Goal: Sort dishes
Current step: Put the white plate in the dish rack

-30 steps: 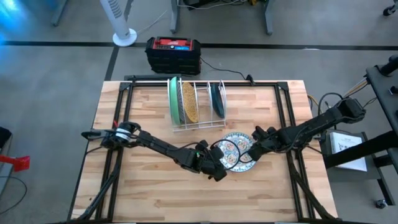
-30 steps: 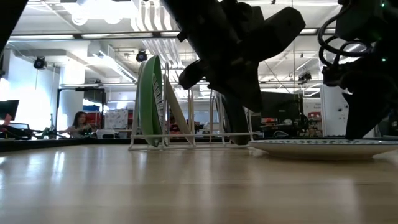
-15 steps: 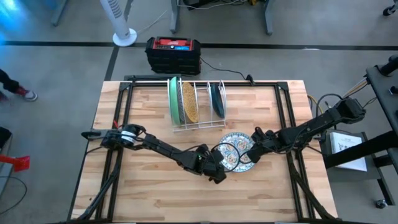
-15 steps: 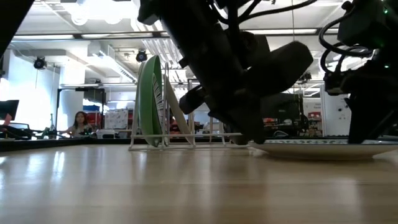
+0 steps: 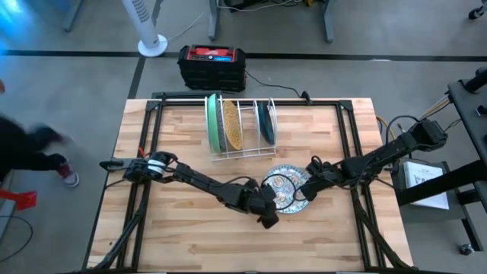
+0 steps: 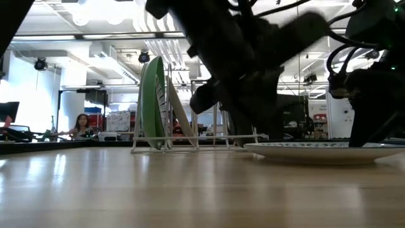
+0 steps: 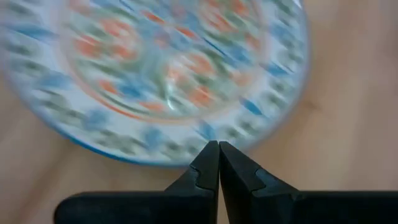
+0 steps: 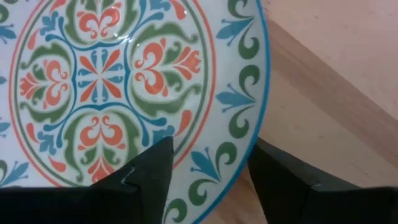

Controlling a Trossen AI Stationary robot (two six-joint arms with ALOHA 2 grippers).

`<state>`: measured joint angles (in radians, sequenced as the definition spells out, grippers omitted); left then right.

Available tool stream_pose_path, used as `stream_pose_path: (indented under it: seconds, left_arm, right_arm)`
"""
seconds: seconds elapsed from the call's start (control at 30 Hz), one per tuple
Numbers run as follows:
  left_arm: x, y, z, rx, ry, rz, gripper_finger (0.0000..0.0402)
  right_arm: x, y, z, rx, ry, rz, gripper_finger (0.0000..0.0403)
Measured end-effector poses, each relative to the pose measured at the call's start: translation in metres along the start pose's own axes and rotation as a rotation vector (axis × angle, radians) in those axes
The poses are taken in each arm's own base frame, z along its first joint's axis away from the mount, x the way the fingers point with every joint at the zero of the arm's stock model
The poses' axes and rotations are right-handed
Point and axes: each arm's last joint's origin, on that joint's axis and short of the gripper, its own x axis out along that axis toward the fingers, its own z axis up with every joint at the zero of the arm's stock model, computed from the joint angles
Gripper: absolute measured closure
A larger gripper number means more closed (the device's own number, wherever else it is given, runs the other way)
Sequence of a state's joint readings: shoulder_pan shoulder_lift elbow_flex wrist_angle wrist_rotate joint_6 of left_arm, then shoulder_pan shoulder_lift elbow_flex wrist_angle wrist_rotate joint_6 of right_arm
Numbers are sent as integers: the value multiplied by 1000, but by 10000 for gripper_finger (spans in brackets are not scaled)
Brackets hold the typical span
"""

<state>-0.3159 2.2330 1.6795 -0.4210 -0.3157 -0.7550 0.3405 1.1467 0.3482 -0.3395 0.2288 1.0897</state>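
Floral plate (image 8: pixel 118 74): white, blue-rimmed, orange-green-blue pattern. Racked plates: light green (image 5: pixel 212 122), grey patterned, mustard speckled (image 5: pixel 232 125), teal (image 5: pixel 265 120).

Four plates (image 5: pixel 236 125) in one rack (image 5: pixel 247 152), one patterned plate (image 5: pixel 283 186) flat.

The high camera looks straight down on the whole wooden tabletop (image 5: pixel 183 236) from far above, while the low camera sits at the tabletop's level and faces across it into the room, so both show the white wire rack (image 5: pixel 242 129) (image 6: pixel 190 120) and the floral plate (image 5: pixel 284 188) (image 6: pixel 323 152). The left wrist camera looks very closely past the left pincer (image 7: pixel 219 163), with its tips pressed together, at the near rim of this plate (image 7: pixel 168 81). The right wrist camera looks from equally near past the right pincer (image 8: pixel 208 168), its fingers apart over the rim, at the same plate (image 8: pixel 106 68).
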Motion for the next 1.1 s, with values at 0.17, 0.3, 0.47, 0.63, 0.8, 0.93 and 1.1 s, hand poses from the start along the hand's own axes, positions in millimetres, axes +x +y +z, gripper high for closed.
stream_pose_path:
  seconds: [0.17,0.3,0.47,0.63,0.8,0.93,1.1]
  left_arm:
    - [-10,-17,-5,64,79,-120,401]
    - [-25,-28,4,96,54,-141,401]
    - [-39,-28,15,78,4,-30,401]
    - [-45,-18,17,-14,-20,103,401]
    - [-45,-15,15,-46,-21,122,401]
    - [-48,-15,16,-26,-19,120,401]
    - [-71,-12,21,24,-18,137,401]
  right_arm:
    - [1,-1,-1,9,-11,10,256]
    - [2,3,0,3,-11,54,295]
    - [1,6,1,-7,-31,85,334]
    - [0,9,-3,-34,-29,99,358]
    - [0,10,-4,-47,-27,104,363]
    - [0,10,-4,-58,-33,100,363]
    - [0,9,-4,-64,-38,97,366]
